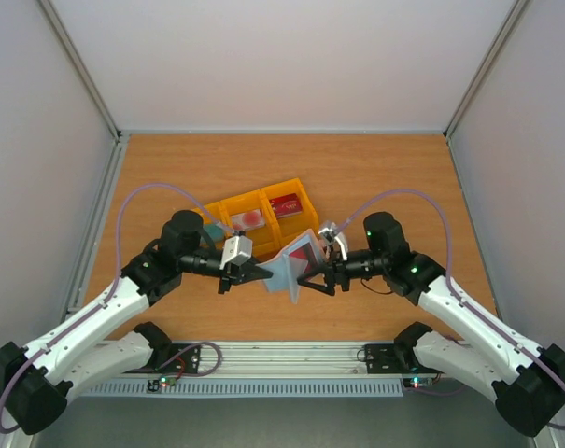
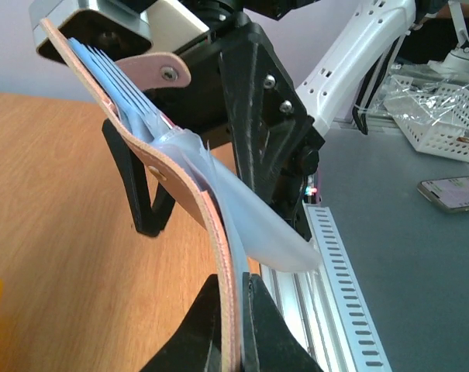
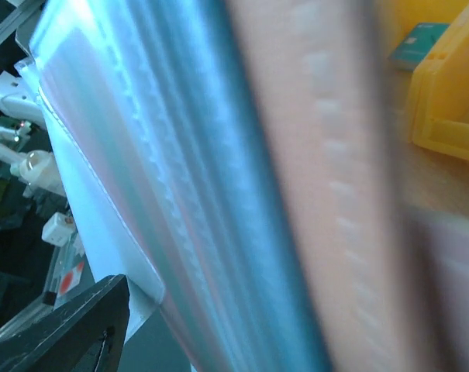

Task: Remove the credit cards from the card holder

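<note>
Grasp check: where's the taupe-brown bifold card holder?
Top view, centre: taupe-brown card holder clamped in left gripper, right gripper opposite, just nearside of the yellow plastic tray.

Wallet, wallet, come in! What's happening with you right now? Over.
Left end effector shut on wallet edge. Right end effector at other flap, grip unclear. Yellow tray behind, nothing blocking.

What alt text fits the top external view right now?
The left gripper is shut on the card holder, held on edge above the table, while the right gripper straddles its other side, open. Behind them a yellow tray holds cards.
</note>
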`<state>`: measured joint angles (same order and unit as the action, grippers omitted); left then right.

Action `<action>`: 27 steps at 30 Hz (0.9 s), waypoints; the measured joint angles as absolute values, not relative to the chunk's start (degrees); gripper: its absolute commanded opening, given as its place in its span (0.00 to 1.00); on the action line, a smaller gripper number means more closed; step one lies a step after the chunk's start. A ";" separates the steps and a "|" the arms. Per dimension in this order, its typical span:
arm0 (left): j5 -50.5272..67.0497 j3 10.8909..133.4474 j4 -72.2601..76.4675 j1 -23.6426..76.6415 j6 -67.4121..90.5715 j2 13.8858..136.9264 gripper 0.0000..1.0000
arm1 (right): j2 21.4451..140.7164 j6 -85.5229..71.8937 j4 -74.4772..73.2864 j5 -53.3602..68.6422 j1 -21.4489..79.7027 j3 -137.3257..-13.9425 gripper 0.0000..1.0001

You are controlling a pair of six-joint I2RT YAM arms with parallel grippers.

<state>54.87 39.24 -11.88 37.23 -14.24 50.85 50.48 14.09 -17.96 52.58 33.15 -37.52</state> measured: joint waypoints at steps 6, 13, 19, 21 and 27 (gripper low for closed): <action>55.13 39.18 -9.63 37.17 -11.81 50.89 0.00 | 52.31 15.18 -18.31 51.22 36.64 -40.23 0.81; 55.42 38.94 -9.19 36.71 -11.84 50.87 0.00 | 44.07 21.19 -25.28 45.63 36.56 -42.09 0.85; 56.38 38.52 -9.23 36.69 -14.00 50.59 0.00 | 35.05 22.00 -26.04 41.08 36.27 -42.09 0.87; 56.62 38.48 -9.23 36.69 -14.33 50.52 0.00 | 31.92 22.02 -26.28 38.06 36.27 -42.06 0.88; 56.95 38.11 -9.10 36.69 -14.63 50.09 0.00 | 27.35 22.00 -26.55 28.64 36.27 -41.85 0.86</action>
<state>56.95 38.11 -9.10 36.69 -14.63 50.09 27.35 22.00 -26.55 28.64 36.27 -41.85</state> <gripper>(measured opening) 0.037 0.869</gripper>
